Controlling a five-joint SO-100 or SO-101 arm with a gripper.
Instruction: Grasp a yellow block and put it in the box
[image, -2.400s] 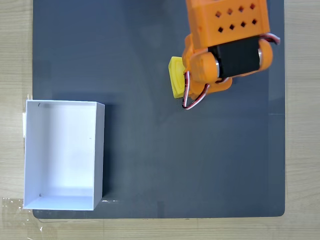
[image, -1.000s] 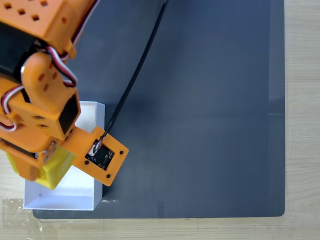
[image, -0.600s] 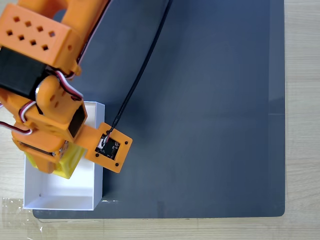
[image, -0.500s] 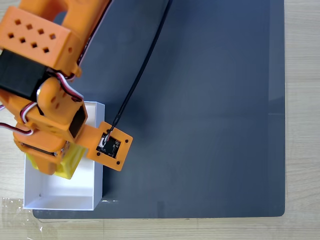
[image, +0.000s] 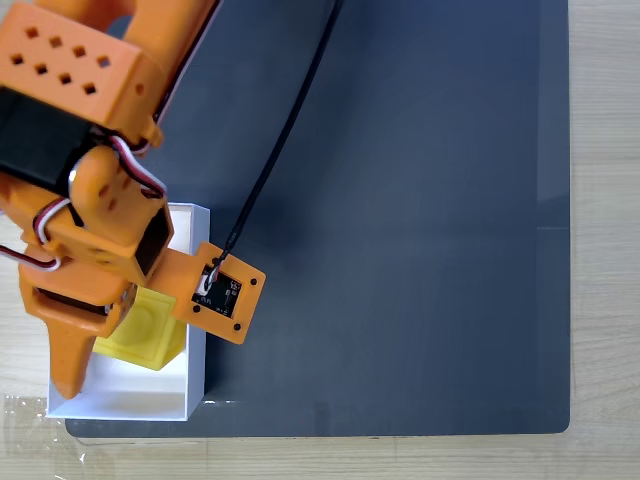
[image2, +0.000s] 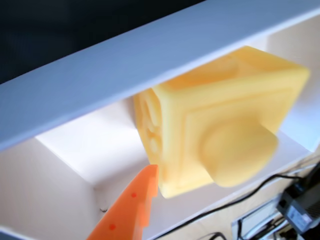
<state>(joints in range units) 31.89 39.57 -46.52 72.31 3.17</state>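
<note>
The yellow block (image: 148, 335) sits inside the white box (image: 130, 405), near its right wall, with the round stud facing up. My gripper (image: 105, 362) hangs over the box and is open: one orange finger (image: 66, 365) has swung out to the left, clear of the block. In the wrist view the yellow block (image2: 225, 125) is close and slightly blurred, tilted, just beyond the box wall (image2: 125, 65), with an orange fingertip (image2: 132, 207) below it and not touching. The arm hides the box's upper half in the fixed view.
The box stands at the left edge of a dark grey mat (image: 400, 250) on a wooden table (image: 605, 250). A black cable (image: 280, 150) runs from the wrist camera board (image: 218, 293) up across the mat.
The arm carried the block from the mat's upper middle to the box. In the last half second the jaw swung open and the block came free inside the box.
</note>
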